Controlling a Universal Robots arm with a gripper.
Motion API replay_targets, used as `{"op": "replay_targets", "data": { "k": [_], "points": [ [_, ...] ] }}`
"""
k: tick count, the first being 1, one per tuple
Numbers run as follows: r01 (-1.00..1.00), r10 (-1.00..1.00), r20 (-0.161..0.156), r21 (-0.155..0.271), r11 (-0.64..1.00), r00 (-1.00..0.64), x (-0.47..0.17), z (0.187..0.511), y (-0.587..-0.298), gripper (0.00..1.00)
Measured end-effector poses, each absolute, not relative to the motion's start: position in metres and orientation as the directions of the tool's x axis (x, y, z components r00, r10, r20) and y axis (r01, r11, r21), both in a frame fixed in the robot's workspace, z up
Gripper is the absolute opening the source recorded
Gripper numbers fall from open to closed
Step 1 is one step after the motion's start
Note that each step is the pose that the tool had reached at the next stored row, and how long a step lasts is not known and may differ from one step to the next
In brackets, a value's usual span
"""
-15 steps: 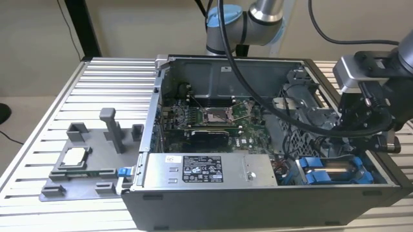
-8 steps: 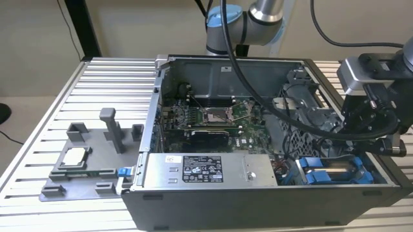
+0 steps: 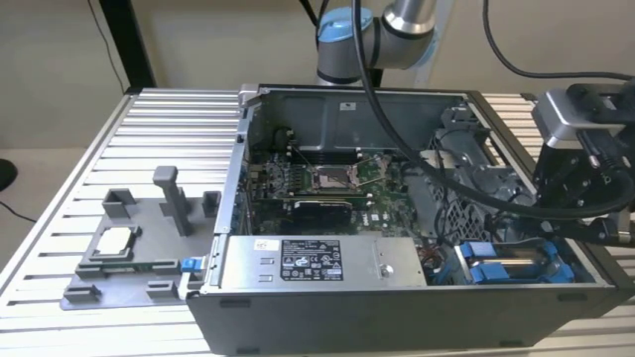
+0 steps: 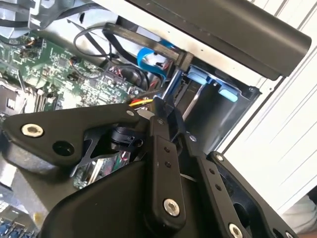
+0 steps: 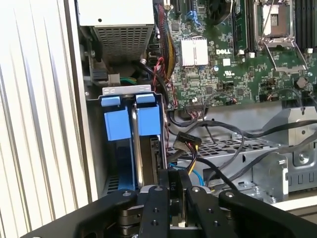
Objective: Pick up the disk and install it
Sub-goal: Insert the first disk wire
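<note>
Gripper (image 5: 171, 186) at blue-bracketed disk (image 5: 132, 121), seemingly seated in case bay.

Support surface: ribbed aluminium table (image 3: 149, 126), slats running across the exterior view, pale silver; its slatted top also appears in the first wrist view (image 5: 34, 124).

Lying directly on it:
- Open computer case (image 3: 397, 312), dark grey, side panel off, occupying the centre and the 3 o'clock half of the table in the exterior view.
- Grey fixture plate (image 3: 129, 260), at 8 o'clock from the table's centre, just beside the case's wall. It carries several upright grey posts and brackets, and a small square silver chip (image 3: 111, 242) seated in a recess.

Bare slats at 10 o'clock.
</note>
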State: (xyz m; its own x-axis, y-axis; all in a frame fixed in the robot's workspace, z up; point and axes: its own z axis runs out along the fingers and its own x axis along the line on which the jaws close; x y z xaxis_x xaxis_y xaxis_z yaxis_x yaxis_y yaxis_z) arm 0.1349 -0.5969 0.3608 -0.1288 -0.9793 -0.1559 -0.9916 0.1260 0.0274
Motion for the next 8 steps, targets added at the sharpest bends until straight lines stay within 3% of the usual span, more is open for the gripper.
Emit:
{"op": "replay_targets", "data": {
  "k": [8],
  "points": [
    [-0.991, -0.982, -0.133, 0.051, 0.127, -0.133, 0.1436, 0.3555, -0.597, 0.0]
  ]
}}
